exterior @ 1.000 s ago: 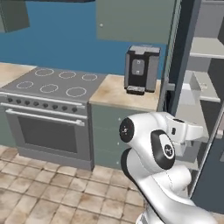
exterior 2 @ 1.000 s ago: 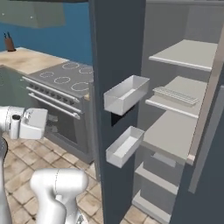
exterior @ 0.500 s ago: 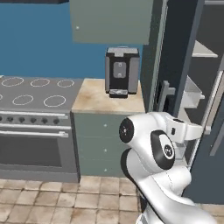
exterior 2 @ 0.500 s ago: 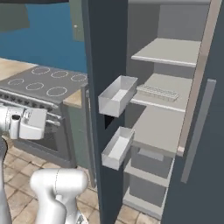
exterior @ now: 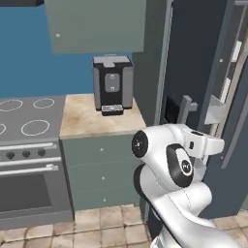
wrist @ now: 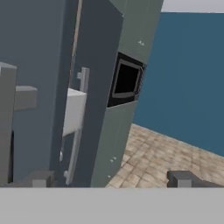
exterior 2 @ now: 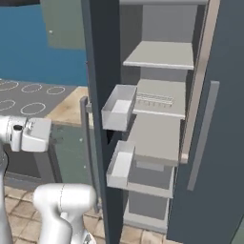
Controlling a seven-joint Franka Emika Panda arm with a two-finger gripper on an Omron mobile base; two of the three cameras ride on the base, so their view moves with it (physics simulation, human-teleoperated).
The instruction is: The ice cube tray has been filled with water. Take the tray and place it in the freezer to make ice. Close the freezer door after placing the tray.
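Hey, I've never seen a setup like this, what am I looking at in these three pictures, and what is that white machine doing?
The white machine is a robot arm on a base that drives around a computer-rendered kitchen. Two pictures come from cameras riding on that base, looking forward from behind the arm on its left and right. The third comes from a camera on the hand, looking along the gripper, whose two dark fingertips stand wide apart at the bottom; it is open and holds nothing.

In the right base view the freezer stands open, with its door swung out and white bins on its inside. The ice cube tray already lies on a middle shelf. In the left base view a coffee machine stands on the counter beside the stove. The door is not yet closed.
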